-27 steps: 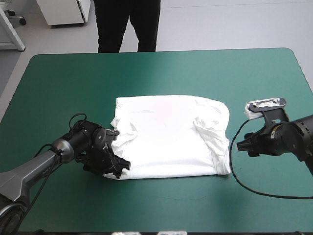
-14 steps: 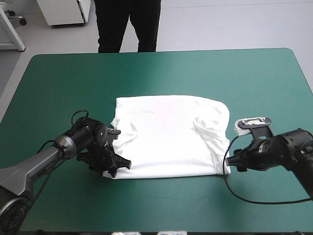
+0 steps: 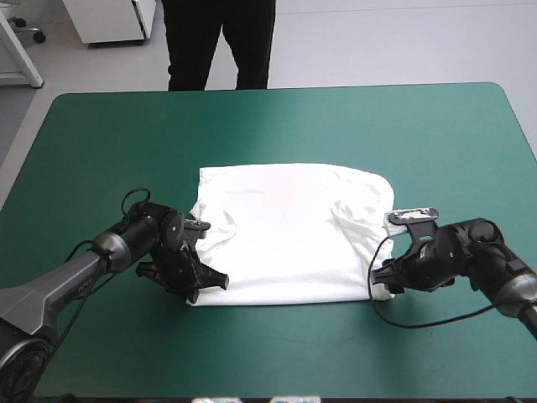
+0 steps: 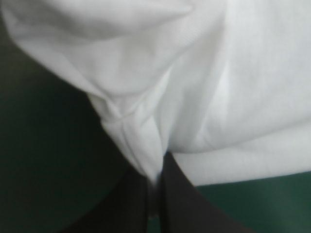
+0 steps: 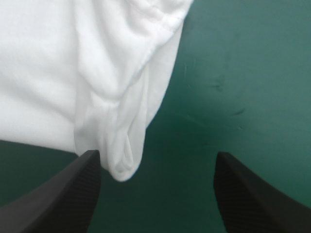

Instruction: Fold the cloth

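Left gripper [image 3: 206,281] pinching, right gripper [image 3: 379,282] spread

Its black fingers [image 4: 180,204] are pressed together on a bunched near corner of the T-shirt [image 3: 294,239], which lies flat on the teal-green table [image 3: 126,134] between the two grippers. The right gripper's fingers [image 5: 63,194] stand apart, and the other near corner lies between them, close to one finger. The step in hand looks like gripping both near corners. Next, the right gripper should pinch its corner before any lift.
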